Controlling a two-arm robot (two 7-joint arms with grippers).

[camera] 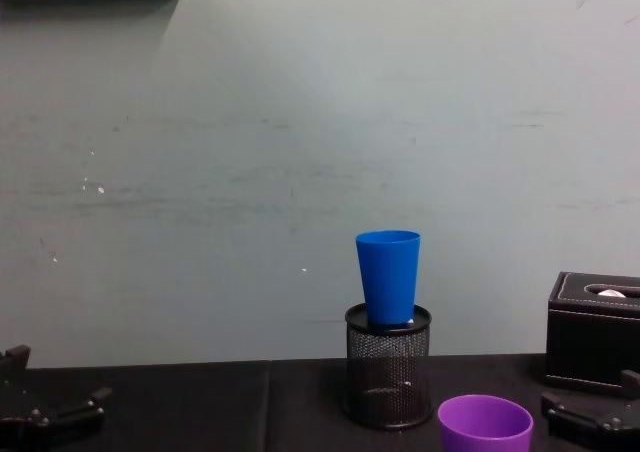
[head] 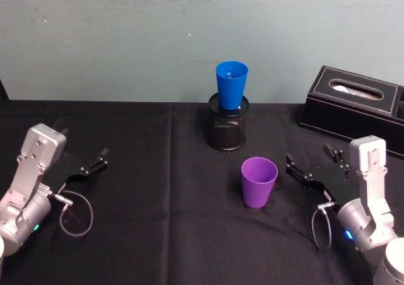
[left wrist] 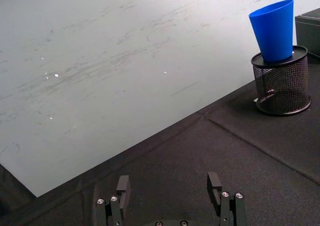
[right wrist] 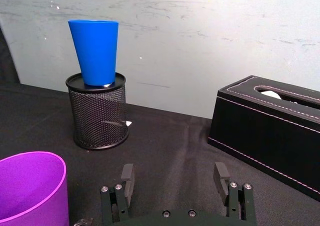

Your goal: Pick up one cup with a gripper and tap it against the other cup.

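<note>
Standing just left of the open right claw (head: 314, 163): purple cup (head: 259, 181).

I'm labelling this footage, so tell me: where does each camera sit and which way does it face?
Head view: high, facing down at the black table; both arms and tools show, left tool, right tool.
Chest view: low, facing the wall across the table; tool tips at both lower corners.
Left wrist view: behind its open fingers, facing the tall blue plastic cup.
Right wrist view: behind its open fingers, beside the short purple plastic cup.
All share the blue cup in the black mesh holder.
</note>
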